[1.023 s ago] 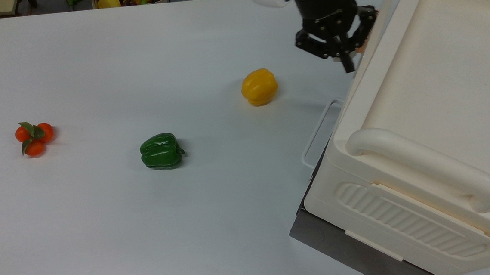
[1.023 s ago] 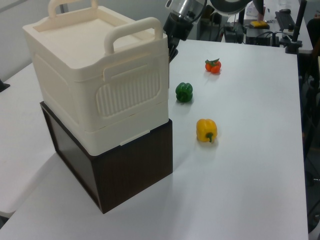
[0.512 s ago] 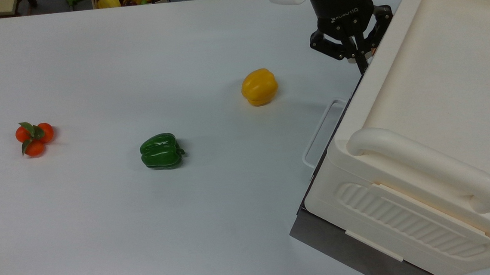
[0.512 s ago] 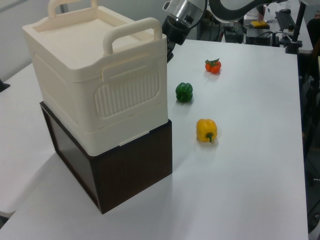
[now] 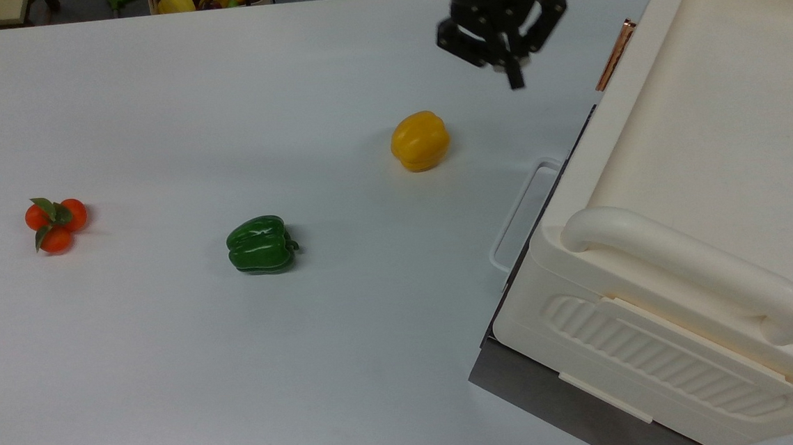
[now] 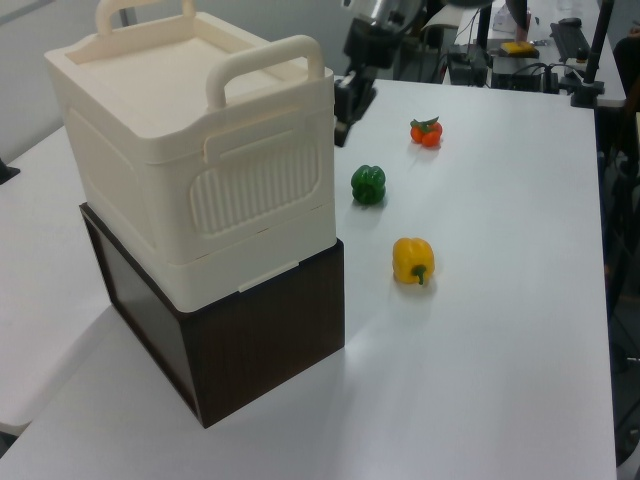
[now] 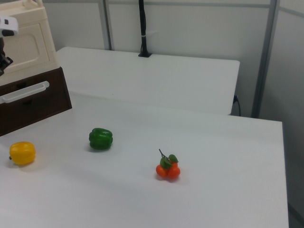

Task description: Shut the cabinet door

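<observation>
The cream cabinet (image 5: 704,124) stands at the top view's right on a dark base (image 5: 540,387). Its cabinet door (image 7: 26,47) lies flush with the front in the right view, showing its recessed rounded centre. The door's copper strip handle (image 5: 615,53) shows along the cabinet's edge. My gripper (image 5: 513,75) hangs over the table, clear of the cabinet and to the left of the copper strip in the top view, fingers shut on nothing. In the left view the gripper (image 6: 342,118) is just beyond the cabinet's (image 6: 200,160) far corner.
A yellow pepper (image 5: 420,140) lies below the gripper in the top view, a green pepper (image 5: 260,244) further left, and a cluster of orange fruits (image 5: 56,222) at far left. A white drawer handle (image 5: 518,214) sticks out from the base.
The door's edge went from slightly ajar to flush against the cabinet. The gripper then drew back from it toward the top view's upper left, uncovering the copper strip.
</observation>
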Controlling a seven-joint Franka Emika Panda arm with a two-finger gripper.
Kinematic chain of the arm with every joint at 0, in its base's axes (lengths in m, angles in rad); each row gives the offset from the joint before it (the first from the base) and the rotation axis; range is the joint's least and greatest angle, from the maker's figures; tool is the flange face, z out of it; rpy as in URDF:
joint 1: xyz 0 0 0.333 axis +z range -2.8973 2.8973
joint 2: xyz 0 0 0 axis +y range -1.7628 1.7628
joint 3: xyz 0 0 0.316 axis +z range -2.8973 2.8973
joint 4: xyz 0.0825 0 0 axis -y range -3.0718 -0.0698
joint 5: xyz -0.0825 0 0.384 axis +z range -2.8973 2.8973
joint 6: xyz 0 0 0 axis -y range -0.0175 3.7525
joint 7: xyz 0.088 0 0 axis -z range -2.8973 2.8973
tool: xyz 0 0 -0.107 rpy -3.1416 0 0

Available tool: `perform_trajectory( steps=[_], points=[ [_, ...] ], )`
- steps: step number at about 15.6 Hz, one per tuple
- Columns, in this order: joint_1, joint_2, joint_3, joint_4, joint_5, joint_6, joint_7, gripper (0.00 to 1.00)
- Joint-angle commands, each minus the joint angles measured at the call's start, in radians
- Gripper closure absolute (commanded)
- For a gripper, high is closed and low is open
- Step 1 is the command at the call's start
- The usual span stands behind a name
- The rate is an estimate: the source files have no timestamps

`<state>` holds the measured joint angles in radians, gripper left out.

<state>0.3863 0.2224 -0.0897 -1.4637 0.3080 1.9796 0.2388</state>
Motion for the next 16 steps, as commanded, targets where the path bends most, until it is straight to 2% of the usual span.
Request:
perform_trajectory(
  steps=[1, 2, 3, 8, 11, 16],
  points=[
    [-0.044, -0.087, -0.005, -0.014, -0.062, -0.213, -0.012, 0.30],
    [-0.058, -0.107, -0.005, -0.014, -0.093, -0.258, -0.013, 0.10],
    [-0.066, -0.129, -0.004, -0.014, -0.121, -0.306, -0.015, 0.00],
    [-0.109, -0.228, -0.005, -0.032, -0.177, -0.502, -0.093, 0.00],
    [-0.128, -0.300, -0.004, -0.107, -0.236, -0.506, -0.099, 0.00],
    [-0.185, -0.390, -0.002, -0.224, -0.270, -0.458, -0.185, 0.00]
  ],
)
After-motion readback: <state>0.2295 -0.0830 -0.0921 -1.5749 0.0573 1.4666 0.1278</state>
